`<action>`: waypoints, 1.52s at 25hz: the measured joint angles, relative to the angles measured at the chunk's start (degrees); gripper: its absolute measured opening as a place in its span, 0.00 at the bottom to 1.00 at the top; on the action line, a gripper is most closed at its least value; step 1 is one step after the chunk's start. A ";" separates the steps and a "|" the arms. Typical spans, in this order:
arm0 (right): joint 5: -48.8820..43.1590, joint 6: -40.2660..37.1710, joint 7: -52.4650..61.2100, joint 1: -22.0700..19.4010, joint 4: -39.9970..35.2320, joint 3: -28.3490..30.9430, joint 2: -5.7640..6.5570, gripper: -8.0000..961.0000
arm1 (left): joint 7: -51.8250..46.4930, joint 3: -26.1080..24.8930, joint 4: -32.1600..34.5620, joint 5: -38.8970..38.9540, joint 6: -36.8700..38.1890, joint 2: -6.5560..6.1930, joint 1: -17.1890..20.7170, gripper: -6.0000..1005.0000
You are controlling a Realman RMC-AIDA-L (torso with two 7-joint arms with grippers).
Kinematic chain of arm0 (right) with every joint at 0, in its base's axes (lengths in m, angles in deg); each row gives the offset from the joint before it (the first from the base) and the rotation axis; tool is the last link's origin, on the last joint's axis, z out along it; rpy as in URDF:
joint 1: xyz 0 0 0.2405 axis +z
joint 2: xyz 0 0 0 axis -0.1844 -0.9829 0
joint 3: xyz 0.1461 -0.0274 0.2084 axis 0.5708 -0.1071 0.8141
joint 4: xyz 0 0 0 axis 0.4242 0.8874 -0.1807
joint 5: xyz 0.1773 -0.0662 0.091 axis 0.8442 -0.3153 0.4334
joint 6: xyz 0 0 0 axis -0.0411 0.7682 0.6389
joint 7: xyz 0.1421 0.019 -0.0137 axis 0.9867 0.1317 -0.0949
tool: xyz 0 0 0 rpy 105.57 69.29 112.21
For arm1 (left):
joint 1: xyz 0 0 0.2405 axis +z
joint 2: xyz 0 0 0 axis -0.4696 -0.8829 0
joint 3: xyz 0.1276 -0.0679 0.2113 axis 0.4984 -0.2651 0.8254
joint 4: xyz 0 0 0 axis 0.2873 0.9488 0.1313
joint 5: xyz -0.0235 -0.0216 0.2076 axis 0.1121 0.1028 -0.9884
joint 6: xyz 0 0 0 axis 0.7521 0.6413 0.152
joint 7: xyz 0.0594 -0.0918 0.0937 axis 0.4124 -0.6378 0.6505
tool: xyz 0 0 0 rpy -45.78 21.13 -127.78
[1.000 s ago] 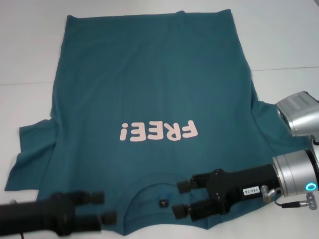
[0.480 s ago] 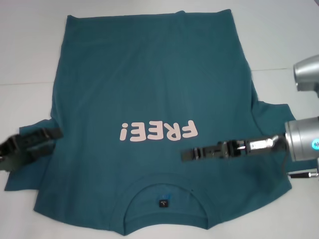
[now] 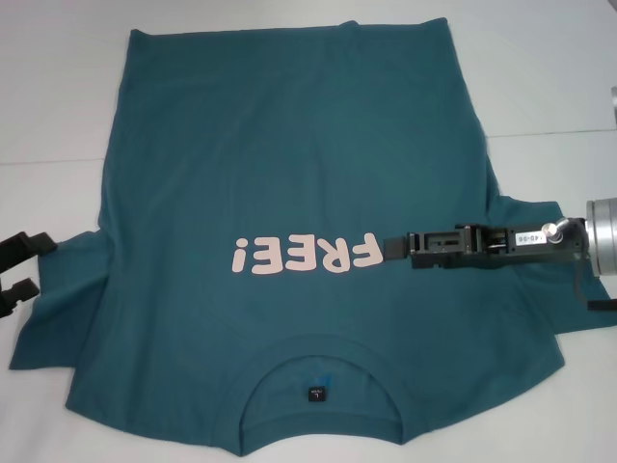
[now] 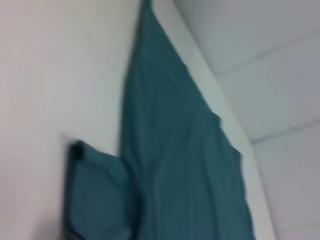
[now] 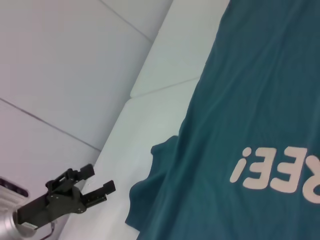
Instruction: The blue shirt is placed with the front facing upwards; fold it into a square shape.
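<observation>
The blue shirt point(image 3: 289, 164) lies spread flat and face up on the white table, its collar point(image 3: 318, 362) nearest me and the pink "FREE!" lettering point(image 3: 307, 255) across the chest. My left gripper point(image 3: 43, 263) is open just off the edge of the shirt's left sleeve point(image 3: 58, 309), holding nothing. The right wrist view shows the left gripper point(image 5: 98, 179) open too, beside that sleeve point(image 5: 150, 200). My right gripper point(image 3: 390, 248) hovers edge-on over the chest, its tip at the end of the lettering. The left wrist view shows the sleeve point(image 4: 95, 195) and the shirt's body point(image 4: 185, 165).
The white table point(image 3: 549, 87) has a seam line running across it behind the shirt's right side. The right sleeve point(image 3: 525, 318) lies partly under my right arm point(image 3: 603, 236). Bare table shows to the left and right of the shirt.
Both grippers have left the collar area. The left one swung out left past the sleeve. The right one moved away from me to the lettering and turned edge-on.
</observation>
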 joint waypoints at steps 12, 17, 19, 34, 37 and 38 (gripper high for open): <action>0.00 1.31 -0.02 0.25 -0.08 -0.22 0.25 0.93 | 10.46 6.55 -0.83 -3.10 -9.63 -0.49 -1.36 0.83; 0.00 1.36 -0.04 -0.11 -0.08 0.01 0.40 0.93 | 10.70 6.63 -1.39 -4.58 -11.69 -0.49 -1.34 0.83; 0.00 1.39 -0.07 -0.18 -0.08 0.01 0.44 0.93 | 10.71 6.63 -1.71 -4.83 -12.28 -0.49 -1.26 0.83; 0.00 2.65 -0.15 -0.16 0.31 0.10 0.44 0.93 | 10.78 6.79 -4.86 -6.99 -13.97 -0.75 -2.08 0.82; 0.00 2.67 -0.10 -0.16 0.36 0.10 0.44 0.93 | 10.78 7.05 -4.93 -7.06 -13.95 -0.76 -2.12 0.81; 0.00 2.67 -0.07 -0.16 0.35 0.10 0.44 0.93 | 10.79 7.24 -4.95 -7.06 -13.96 -0.76 -2.19 0.81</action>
